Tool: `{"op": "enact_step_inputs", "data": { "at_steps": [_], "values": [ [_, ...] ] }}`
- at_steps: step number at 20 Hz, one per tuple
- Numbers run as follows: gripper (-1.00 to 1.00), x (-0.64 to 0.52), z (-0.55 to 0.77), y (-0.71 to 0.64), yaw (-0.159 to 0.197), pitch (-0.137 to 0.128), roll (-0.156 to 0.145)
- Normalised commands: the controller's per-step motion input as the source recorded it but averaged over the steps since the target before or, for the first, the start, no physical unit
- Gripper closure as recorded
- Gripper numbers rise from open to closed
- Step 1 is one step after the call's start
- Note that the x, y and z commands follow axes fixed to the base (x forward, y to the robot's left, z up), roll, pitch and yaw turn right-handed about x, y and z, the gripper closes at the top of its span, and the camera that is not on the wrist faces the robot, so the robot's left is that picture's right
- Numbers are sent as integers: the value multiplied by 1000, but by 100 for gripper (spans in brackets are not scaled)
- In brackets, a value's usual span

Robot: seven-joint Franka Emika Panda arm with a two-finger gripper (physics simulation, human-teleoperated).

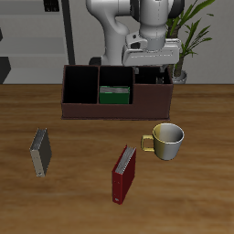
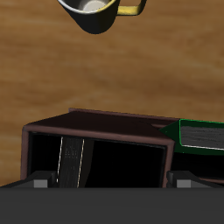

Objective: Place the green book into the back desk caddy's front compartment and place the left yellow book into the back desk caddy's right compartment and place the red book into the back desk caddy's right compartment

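Over at the caddy (image 1: 116,94): green book (image 1: 113,95) in middle slot, yellow book (image 2: 72,160) in end slot, gripper (image 1: 151,67) above, fingers' state unclear; red book (image 1: 123,175), grey book (image 1: 39,151), mug (image 1: 166,140) on table (image 1: 82,196).

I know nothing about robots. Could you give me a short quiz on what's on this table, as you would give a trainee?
1. True or false: the green book lies flat on the table, outside the back desk caddy.
2. How many books lie on the table outside the caddy? A) one B) two C) three
3. Fill in: the gripper hangs over a caddy end section holding a thin ____ book.

Key
1. False: it stands in the caddy's small middle section.
2. B: the red book and the grey twin book.
3. Grey-tan: the left yellow book.
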Motion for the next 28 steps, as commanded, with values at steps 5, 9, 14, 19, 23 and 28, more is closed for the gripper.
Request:
{"op": "enact_step_inputs", "data": {
  "at_steps": [5,9,14,19,23,28],
  "values": [
    [-100,471,247,-330,-4,-36,-67],
    [-100,435,239,-296,17,-24,-20],
    [-100,289,187,-273,5,-35,-21],
    [-100,335,104,-298,-17,1,24],
    [-100,324,24,-287,-11,8,28],
    [-100,440,77,-341,25,-5,-21]
  ]
}}
